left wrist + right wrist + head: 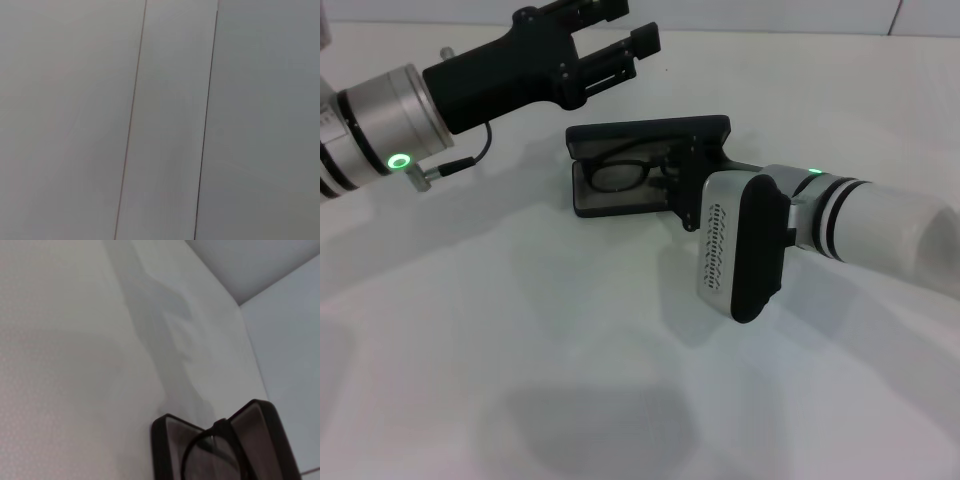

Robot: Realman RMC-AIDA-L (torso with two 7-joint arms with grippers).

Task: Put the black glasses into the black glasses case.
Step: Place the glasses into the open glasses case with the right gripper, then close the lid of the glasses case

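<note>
white tabletop (520, 380) fills the head view, plain and matte, with soft shadows of the arms across it.

the black glasses case (650, 165) lies open near the middle of the tabletop, toward the far side. its lid stands raised along the far edge and its tray lies flat on the surface, grey lining visible. the black glasses (625, 170) lie inside the tray, one rounded lens and the front frame showing clearly; the right-hand part of the frame is hidden behind the right arm.

the right hand (688, 190) is at the right end of the case, reaching in from the robot's right. its black body overlaps the case end and covers that part of the glasses. the fingers cannot be made out from the head view, so it cannot be told whether they are apart, together or clamped on anything. in the right wrist view the open case (225, 450) sits close below the camera with a lens rim of the glasses (210, 452) in the tray; no fingers show there.

the left hand (620, 45) is raised at the far left, well apart from the case, pointing toward the far right. its two black fingers stand apart with nothing between them. the left wrist view shows only pale flat panels (165, 120) with two thin dark seams.
</note>
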